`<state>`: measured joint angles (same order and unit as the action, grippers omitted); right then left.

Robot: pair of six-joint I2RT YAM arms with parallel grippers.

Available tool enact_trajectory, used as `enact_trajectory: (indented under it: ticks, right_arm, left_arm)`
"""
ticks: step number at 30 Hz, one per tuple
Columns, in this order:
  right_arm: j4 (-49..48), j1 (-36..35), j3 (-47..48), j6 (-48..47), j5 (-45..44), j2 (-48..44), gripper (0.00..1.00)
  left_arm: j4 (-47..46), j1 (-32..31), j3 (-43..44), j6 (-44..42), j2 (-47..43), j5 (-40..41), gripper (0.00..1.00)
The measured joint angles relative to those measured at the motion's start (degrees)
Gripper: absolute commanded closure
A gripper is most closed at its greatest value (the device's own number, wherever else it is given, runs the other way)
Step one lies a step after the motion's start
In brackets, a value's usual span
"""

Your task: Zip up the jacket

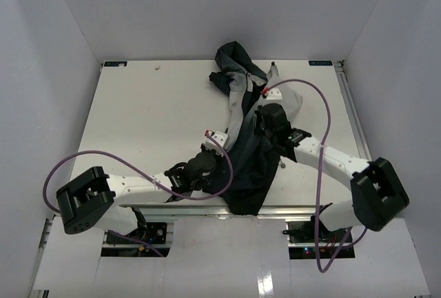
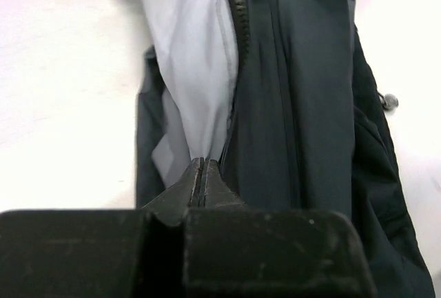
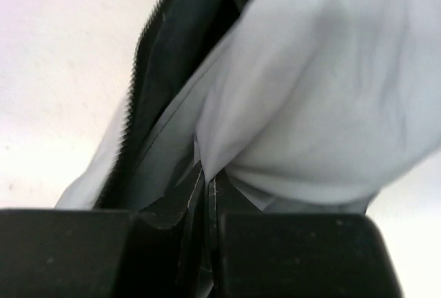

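Left tool (image 2: 200, 174) is pinching closed on the jacket (image 1: 248, 174) at its 8 o'clock edge, while right tool (image 3: 207, 184) is clamping shut on its 3 o'clock side.

The jacket (image 1: 244, 163) lies on the table (image 1: 151, 105), from the upper centre of the top view down to the lower edge, a little right of the middle. My left gripper (image 1: 217, 167) is at its left border, low in the frame. My right gripper (image 1: 259, 120) is on its right side, higher up. In the left wrist view the zipper (image 2: 238, 8) stands at the upper centre, above my fingertips.
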<state>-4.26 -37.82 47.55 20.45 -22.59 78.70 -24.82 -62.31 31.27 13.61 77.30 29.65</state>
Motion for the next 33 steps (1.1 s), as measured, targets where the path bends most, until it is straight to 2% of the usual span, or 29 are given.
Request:
enact_trajectory:
  ticks: [7, 13, 14, 17, 19, 20, 21, 23, 24, 26, 33]
  right_arm:
    - [-4.1, 4.9, 15.8, -16.0, 10.3, 13.3, 0.92]
    - [-3.2, 11.0, 23.8, -21.0, 20.5, 20.2, 0.9]
    - [-3.1, 12.6, 23.9, -21.0, 21.8, 20.5, 0.86]
    - [-1.6, 16.3, 23.9, -20.7, 23.9, 20.5, 0.66]
    - [-0.4, 17.8, 23.9, -20.0, 24.9, 20.3, 0.48]
    - [0.6, 18.2, 23.9, -19.4, 25.4, 20.0, 0.43]
    - [1.9, 18.2, 23.9, -18.2, 25.6, 19.6, 0.41]
    - [5.7, 17.6, 23.9, -15.7, 25.5, 17.8, 0.38]
    - [7.2, 17.2, 23.9, -14.5, 25.0, 16.6, 0.38]
    - [9.8, 15.7, 23.9, -12.3, 23.2, 13.1, 0.38]
    - [13.5, 5.3, 26.1, -6.3, 16.5, 3.8, 0.42]
  left_arm:
    - [2.8, 1.1, -0.7, 4.7, -3.2, 14.1, 1.0]
    - [8.4, 1.8, -0.3, 9.2, -3.2, 22.2, 1.0]
    - [9.3, 2.0, -0.2, 10.0, -3.2, 23.0, 1.0]
    - [11.6, 2.4, 0.6, 11.3, -3.1, 24.8, 1.0]
    - [12.7, 2.5, 1.5, 11.8, -2.8, 25.3, 0.98]
    - [13.3, 2.6, 2.0, 12.0, -2.6, 25.4, 0.97]
    - [13.9, 2.6, 2.4, 12.2, -2.4, 25.4, 0.84]
    - [14.8, 2.6, 3.0, 12.5, -2.1, 25.3, 0.46]
    - [15.1, 2.6, 3.2, 12.6, -2.1, 25.1, 0.37]
    - [15.5, 2.6, 3.2, 12.5, -2.4, 24.1, 0.3]
    - [13.5, 2.6, -0.1, 11.8, -12.9, 20.3, 0.27]
